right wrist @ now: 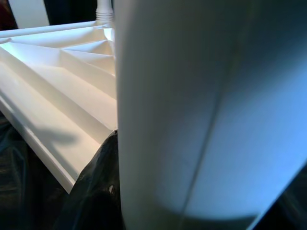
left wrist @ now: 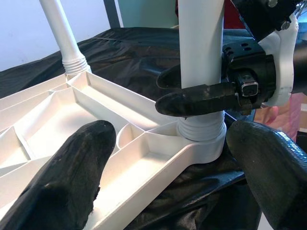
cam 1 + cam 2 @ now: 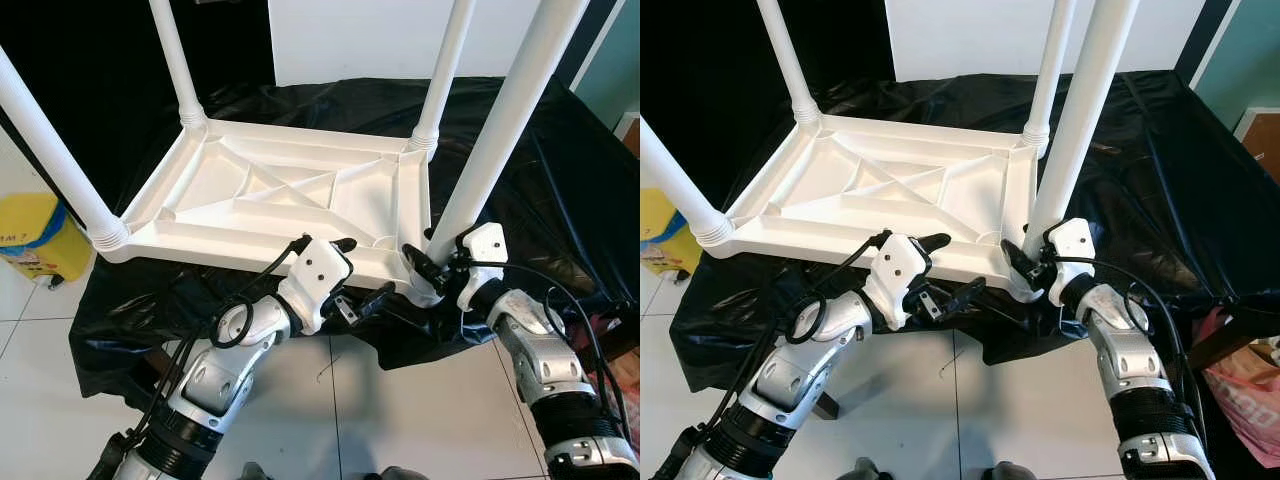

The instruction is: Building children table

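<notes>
- Right gripper (image 3: pixel 432 268) is clamped on the near-right leg (image 3: pixel 500 130) just above its threaded base; the left wrist view shows one black finger (image 2: pixel 201 99) wrapped across the white tube.
- Left gripper (image 3: pixel 352 275) has jaws spread and holds nothing: one finger over the tabletop's near rail, the other below its edge, so it straddles the rail just beside the near-right corner socket (image 2: pixel 204 146).
- Tabletop (image 3: pixel 270 200) is a white plastic panel lying upside down, ribbed underside up, on a surface covered by black sheeting (image 3: pixel 520 190).
- Near-right leg's thread (image 2: pixel 201 128) sits in the socket, a few ridges exposed. Judgement: possibly not fully screwed home.
- Near-left leg (image 3: pixel 50 150) stands in its corner with a ribbed collar at the base.
- Far-left leg (image 3: pixel 178 60) and far-right leg (image 3: pixel 442 70) are both upright in the far corners.
- Status, as a judgement: all four legs are in place, so assembly is nearly done. Left: final tightening of the near-right leg, then flipping the table upright.
- Yellow container (image 3: pixel 38 240) stands on the tiled floor (image 3: pixel 400 420) off the near-left corner, not involved.
- White panel (image 3: pixel 370 35) stands behind the far edge.
</notes>
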